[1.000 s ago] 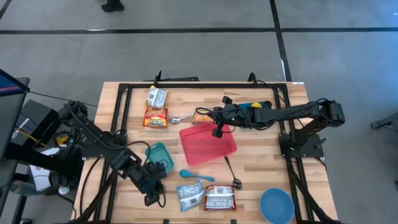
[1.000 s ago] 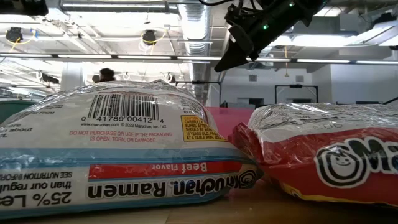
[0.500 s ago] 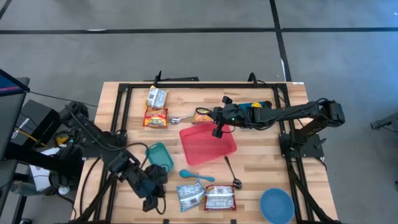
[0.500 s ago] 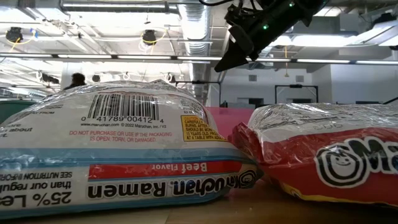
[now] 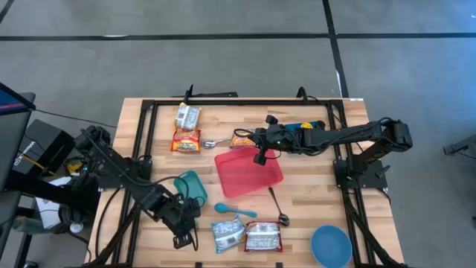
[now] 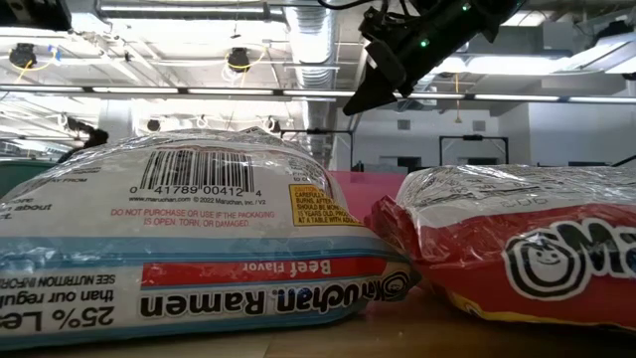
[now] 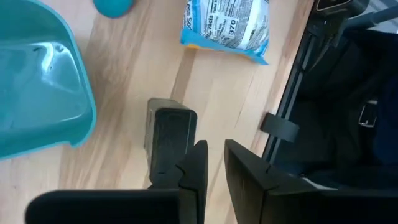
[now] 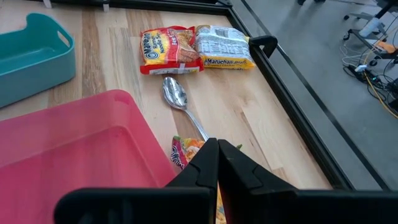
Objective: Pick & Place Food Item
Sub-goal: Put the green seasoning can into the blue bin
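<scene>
The right gripper (image 5: 259, 158) hung above the far edge of the pink tray (image 5: 249, 173) with its fingers pressed together on nothing, a small food packet (image 8: 180, 151) lying on the table just beside the tray's rim below it. The left gripper (image 5: 181, 240) sat low over the wood at the near-left, beside the teal bin (image 5: 190, 186) and a blue ramen pack (image 5: 227, 234), its fingers nearly closed with only a thin gap and nothing between them. Two more ramen packs (image 5: 187, 128) lay at the far-left of the table with a spoon (image 5: 214, 142) near them.
</scene>
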{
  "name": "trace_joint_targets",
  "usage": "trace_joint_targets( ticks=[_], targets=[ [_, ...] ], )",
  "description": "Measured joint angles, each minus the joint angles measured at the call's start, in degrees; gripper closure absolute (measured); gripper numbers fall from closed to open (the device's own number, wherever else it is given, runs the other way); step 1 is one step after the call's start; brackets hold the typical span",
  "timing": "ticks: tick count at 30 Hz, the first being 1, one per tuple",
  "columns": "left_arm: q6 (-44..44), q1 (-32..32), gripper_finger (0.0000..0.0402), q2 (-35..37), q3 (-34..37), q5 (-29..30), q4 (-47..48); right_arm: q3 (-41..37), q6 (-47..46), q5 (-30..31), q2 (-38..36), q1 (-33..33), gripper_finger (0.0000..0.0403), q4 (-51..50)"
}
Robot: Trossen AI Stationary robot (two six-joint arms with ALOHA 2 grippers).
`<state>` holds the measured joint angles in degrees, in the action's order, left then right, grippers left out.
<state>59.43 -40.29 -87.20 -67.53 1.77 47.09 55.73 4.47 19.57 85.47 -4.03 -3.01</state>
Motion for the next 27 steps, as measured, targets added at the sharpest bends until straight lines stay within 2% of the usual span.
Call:
trace_joint_targets(
  ticks=[11,15,22,27],
  targets=[
    [0.94,0.0,0.0343,0.0,0.0,-0.65,-0.48,-0.01,0.0,0.02,0.02,0.02,0.0403,0.0],
    [1.0,0.0,0.0309,0.0,0.17,-0.38,1.19,-0.01,0.0,0.01,0.02,0.01,0.0403,0.0],
    [0.87,0.0,0.0223,0.0,3.54,-0.08,1.62,-0.01,0.0,0.02,0.0,0.01,0.0403,0.02],
    [0.85,0.0,0.0185,0.0,3.67,-0.05,1.3,-0.01,0.0,0.02,0.01,0.02,0.0403,0.02]
  ],
)
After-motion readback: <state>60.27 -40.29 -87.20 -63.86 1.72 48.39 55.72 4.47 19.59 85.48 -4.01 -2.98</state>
